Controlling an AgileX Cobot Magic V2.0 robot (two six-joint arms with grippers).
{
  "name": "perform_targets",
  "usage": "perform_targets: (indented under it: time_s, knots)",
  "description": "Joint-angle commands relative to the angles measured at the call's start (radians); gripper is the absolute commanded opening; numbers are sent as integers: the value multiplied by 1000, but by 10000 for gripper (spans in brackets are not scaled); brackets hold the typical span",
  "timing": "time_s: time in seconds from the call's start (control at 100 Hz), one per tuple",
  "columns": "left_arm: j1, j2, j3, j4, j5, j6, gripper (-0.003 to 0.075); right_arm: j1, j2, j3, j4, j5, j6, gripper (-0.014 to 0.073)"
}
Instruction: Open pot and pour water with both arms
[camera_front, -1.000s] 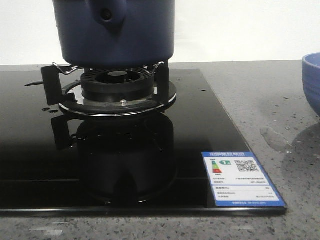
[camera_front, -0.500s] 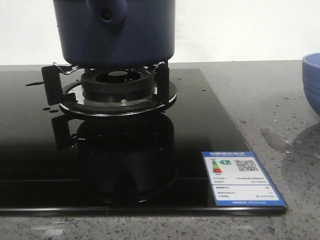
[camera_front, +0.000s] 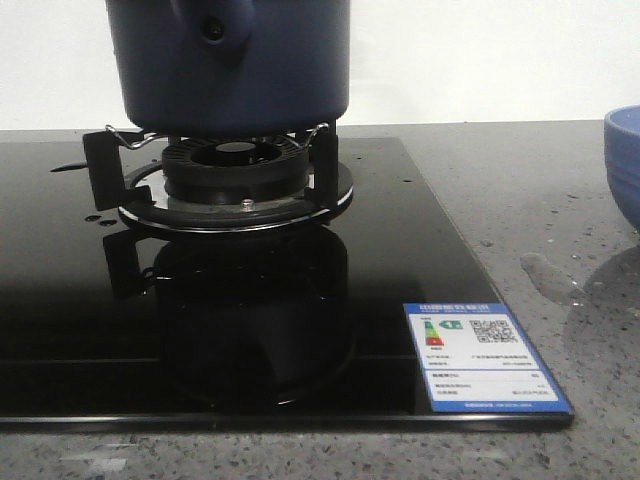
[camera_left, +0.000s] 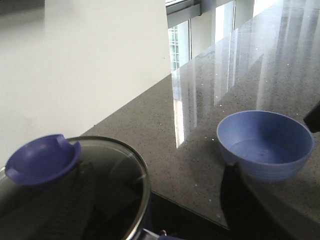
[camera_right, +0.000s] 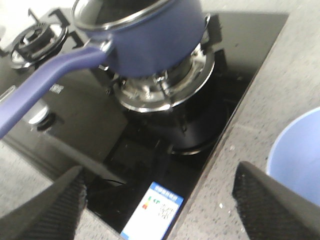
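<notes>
Progress: nothing done yet, I judge; glass lid (camera_left: 75, 190) still on the pot (camera_front: 230, 65), water unpoured, bowl (camera_left: 265, 145) waiting.
Pot: on the burner (camera_front: 235, 170) of the black stove (camera_front: 200, 330), at 11 o'clock in the front view; bowl at 3 o'clock on the grey surface (camera_front: 540, 210).
Left claw: fingers barely visible, so I cannot tell its state; lid close beneath.
Right claw (camera_right: 160, 205): fingers apart, holding nothing, pot well off at 12 o'clock.

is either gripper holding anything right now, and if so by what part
Nothing is held. The right gripper is open and empty above the stove, apart from the pot. The left gripper's fingers barely show, but the lid sits untouched on the pot.
</notes>
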Motion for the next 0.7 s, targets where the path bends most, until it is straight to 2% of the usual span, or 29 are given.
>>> perform_targets:
  time_s: [0.0,0.09,0.18,0.32,0.49,0.69]
  knots:
    - [75,31,-73,-138,146,78,459,2,10,-34,54,-54,-18,554]
    - [183,81,-109,-228,267,129,459,2,10,-34,54,-56,-18,554]
    - [244,125,-129,-219,304,139,459,2,10,-34,54,-58,-18,554]
    - [246,185,-136,-218,307,211,468,2,10,-34,54,-64,-18,554]
    - [218,260,-138,-232,299,255,552,2,10,-34,54,-72,-18,554]
    - [216,322,-138,-333,280,301,552,2,10,-34,54,-92,-18,554]
